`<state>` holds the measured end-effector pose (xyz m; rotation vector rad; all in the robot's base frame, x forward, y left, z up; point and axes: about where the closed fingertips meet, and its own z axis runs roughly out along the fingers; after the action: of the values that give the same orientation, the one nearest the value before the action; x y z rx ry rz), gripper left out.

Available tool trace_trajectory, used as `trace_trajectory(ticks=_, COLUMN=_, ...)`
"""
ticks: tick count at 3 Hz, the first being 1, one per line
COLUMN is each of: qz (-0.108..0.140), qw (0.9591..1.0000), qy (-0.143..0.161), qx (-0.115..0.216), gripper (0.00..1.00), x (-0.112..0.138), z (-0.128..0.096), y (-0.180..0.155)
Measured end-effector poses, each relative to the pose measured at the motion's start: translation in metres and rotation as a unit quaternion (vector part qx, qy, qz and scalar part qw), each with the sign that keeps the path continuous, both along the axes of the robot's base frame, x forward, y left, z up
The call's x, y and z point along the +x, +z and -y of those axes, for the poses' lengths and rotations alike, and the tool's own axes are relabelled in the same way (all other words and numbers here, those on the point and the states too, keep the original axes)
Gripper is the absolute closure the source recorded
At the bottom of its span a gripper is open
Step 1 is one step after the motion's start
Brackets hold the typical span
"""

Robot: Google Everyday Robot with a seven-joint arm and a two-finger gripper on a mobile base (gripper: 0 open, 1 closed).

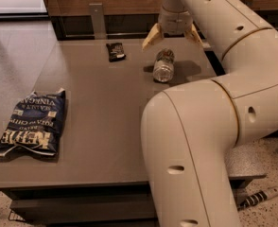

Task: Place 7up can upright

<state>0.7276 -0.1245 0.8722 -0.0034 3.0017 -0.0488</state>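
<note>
Grey table (pixel 96 108), 7up can (pixel 163 65) on its side, beneath spread fingers (pixel 152 36)

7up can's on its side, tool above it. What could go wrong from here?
The tool hangs open over the far end of the 7up can, which lies on its side.
1. A finger landing off-centre could roll the can toward the right edge of the table.
2. Gripped near one end, it may slip or tip when turned upright.

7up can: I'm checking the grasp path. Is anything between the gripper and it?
Nothing visible. The open gripper hangs close by the 7up can, which lies on its side on the table; the black packet lies off to one side.
</note>
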Motion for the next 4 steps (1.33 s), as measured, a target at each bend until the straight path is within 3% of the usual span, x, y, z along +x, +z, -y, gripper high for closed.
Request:
trace_trajectory(ticks=2, qz=-0.019, qw=0.9978, qy=-0.019, qx=0.061, gripper=0.0, x=-0.008, z=-0.006, y=-0.017)
trace_trajectory(ticks=3, qz=-0.031, qw=0.9966, qy=-0.018, qx=0.073, gripper=0.0, x=-0.013, z=-0.011, y=-0.024)
trace_trajectory(ticks=4, qz=-0.047, qw=0.9972, qy=-0.016, qx=0.056, gripper=0.16, x=-0.017, z=-0.015, y=-0.033)
